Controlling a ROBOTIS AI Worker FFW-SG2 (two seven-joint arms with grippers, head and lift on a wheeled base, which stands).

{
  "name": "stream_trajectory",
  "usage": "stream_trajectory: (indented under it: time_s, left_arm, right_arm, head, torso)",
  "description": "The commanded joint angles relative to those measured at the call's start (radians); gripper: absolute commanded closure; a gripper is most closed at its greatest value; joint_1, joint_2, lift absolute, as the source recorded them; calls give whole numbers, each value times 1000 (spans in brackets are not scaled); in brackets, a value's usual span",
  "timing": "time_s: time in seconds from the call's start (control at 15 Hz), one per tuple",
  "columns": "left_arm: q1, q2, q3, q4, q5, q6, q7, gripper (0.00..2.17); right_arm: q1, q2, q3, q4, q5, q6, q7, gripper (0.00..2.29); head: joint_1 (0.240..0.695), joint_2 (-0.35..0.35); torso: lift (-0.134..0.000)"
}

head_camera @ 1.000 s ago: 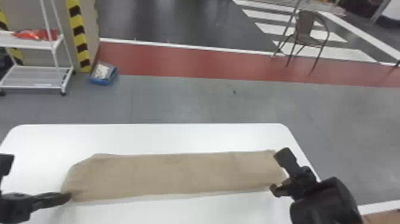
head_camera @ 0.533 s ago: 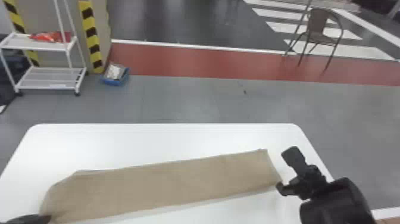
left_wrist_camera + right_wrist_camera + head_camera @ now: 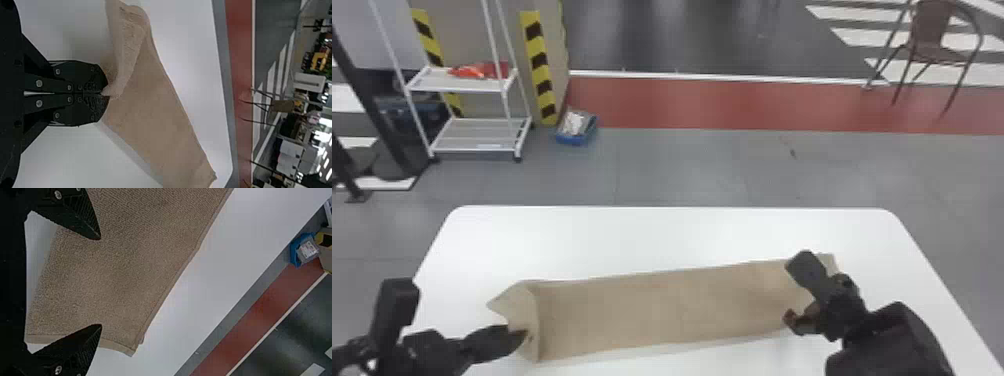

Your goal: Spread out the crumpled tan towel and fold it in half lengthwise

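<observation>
White table [image 3: 682,235] lies beneath the long folded strip of towel [image 3: 657,310]. The left gripper [image 3: 105,94] is clenched on the towel's end, where a corner curls over; a pull could set that crease or skew the strip. The right gripper [image 3: 100,282] is spread over the opposite end, which could slide, unpinned. Whether the under layer lies smooth is hidden.

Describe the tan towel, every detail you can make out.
The tan towel is a textured cloth with hemmed edges, lying as a long, narrow, folded strip across the white table. Its left end is rumpled and turned up, pinched by the left end effector. Its right end lies mostly flat, below the open right end effector; whether they touch is unclear.
</observation>
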State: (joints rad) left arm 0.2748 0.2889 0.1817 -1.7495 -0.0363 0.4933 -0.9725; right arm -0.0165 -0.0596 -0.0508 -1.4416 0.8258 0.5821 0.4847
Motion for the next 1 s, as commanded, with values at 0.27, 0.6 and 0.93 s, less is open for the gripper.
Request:
stream_trajectory:
  time_s: [0.27, 0.6, 0.93]
  left_arm:
    - [-26, 1, -53, 102, -145, -242, 57, 2007]
    - [-157, 26, -76, 303, -212, -169, 189, 488]
    - [-160, 84, -36, 297, -231, -160, 256, 29]
  right_arm:
    - [7, 3, 12, 27, 16, 9, 0, 97]
    - [7, 1, 8, 26, 16, 6, 0, 97]
    - [-3, 0, -15, 23, 15, 9, 2, 97]
  head:
    - [695, -139]
    - [695, -51]
    - [695, 9]
  torso:
    - [0]
    - [0]
    - [0]
